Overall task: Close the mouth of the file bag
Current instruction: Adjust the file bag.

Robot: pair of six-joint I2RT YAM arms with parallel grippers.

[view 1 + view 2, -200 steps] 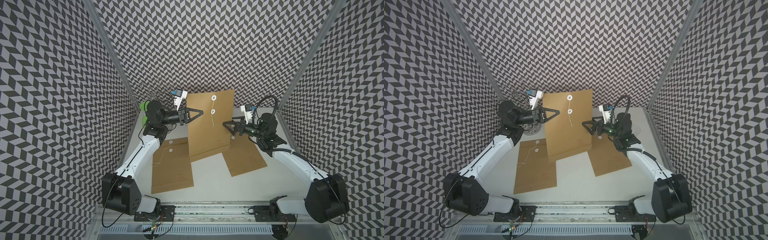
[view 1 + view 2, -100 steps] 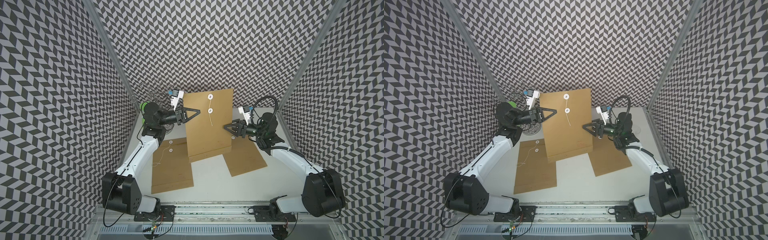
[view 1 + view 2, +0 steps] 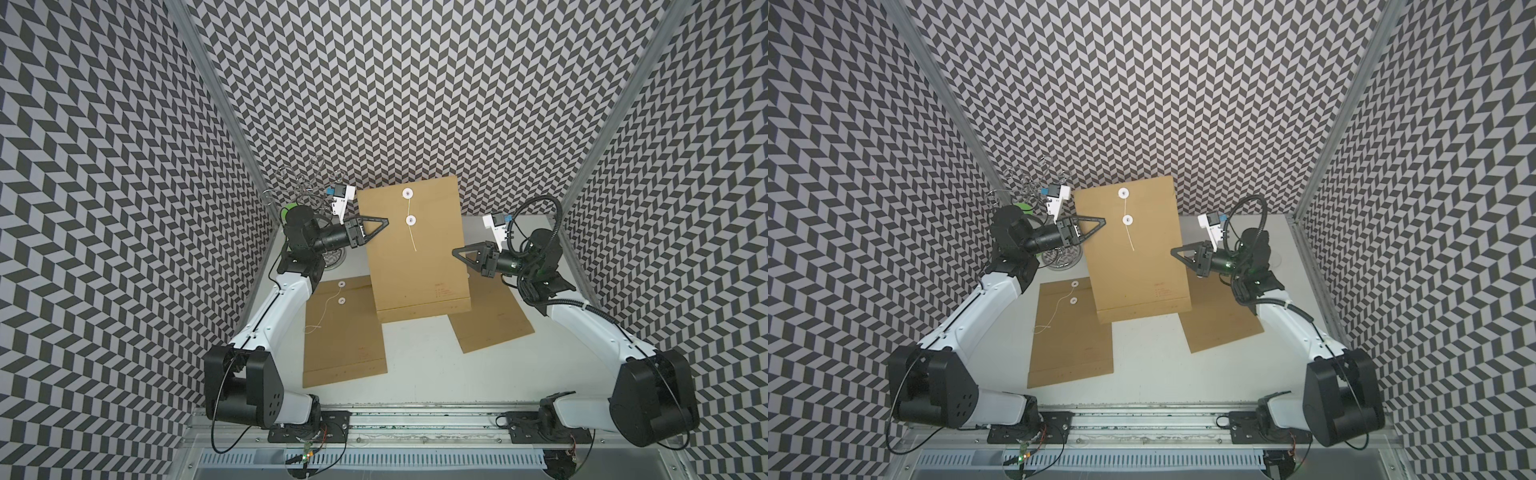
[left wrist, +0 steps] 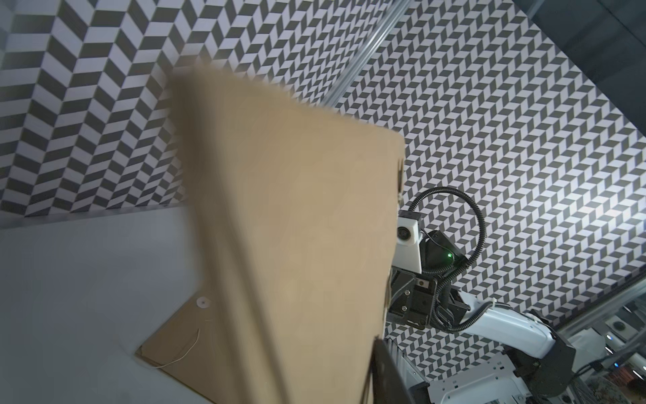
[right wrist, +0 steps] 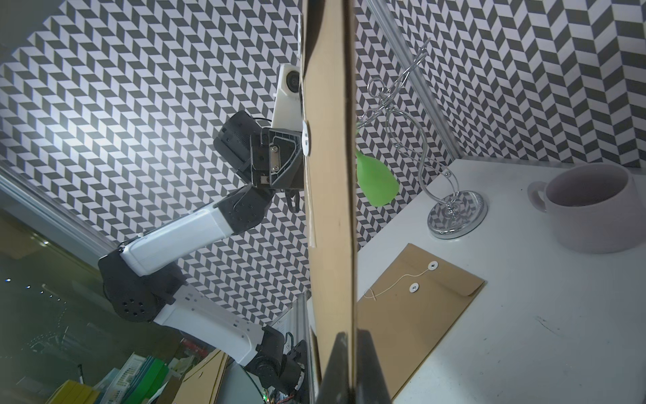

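While upright, bag (image 3: 419, 270) in right gripper (image 3: 456, 252)

White tabletop (image 3: 415, 365). Flat on it: stringed file bag (image 3: 345, 332), half-hidden file bag (image 3: 490, 320). Also wire stand (image 3: 1061, 259), mug (image 5: 590, 206).

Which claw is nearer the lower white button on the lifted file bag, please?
Left. The left claw reaches over the bag beside the button; the right claw grips the bag's opposite edge.

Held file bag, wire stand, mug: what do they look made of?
Held file bag: brown kraft paper or thin card, matte; stays flat upright, seam folded near bottom.
Wire stand: likely chromed metal; base mirrors the wall pattern.
Mug: probably glazed ceramic; pale, thick-walled, soft sheen.
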